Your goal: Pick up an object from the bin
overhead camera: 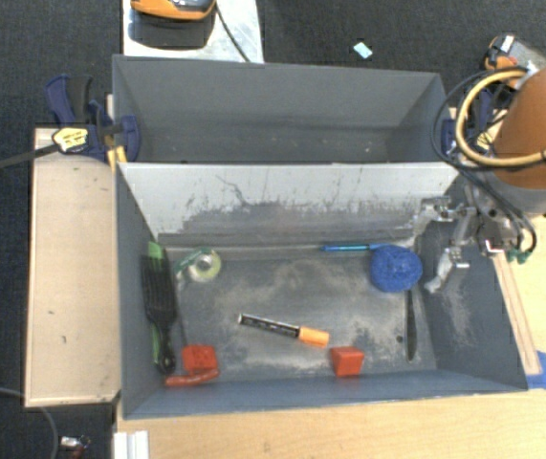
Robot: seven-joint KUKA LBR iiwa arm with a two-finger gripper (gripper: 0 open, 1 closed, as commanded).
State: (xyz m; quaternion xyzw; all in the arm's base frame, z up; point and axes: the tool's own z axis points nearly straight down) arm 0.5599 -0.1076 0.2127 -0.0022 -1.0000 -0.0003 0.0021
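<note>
Grey bin (273,189). The gripper (447,261) hangs by the bin's right wall; whether it is spread or closed cannot be told. A round blue ball (394,269) lies just beside it, toward the left wall.

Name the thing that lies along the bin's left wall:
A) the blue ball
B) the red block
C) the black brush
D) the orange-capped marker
C: the black brush runs along the left wall of the bin, while the blue ball sits toward the right and the orange-capped marker lies mid-floor.
</note>
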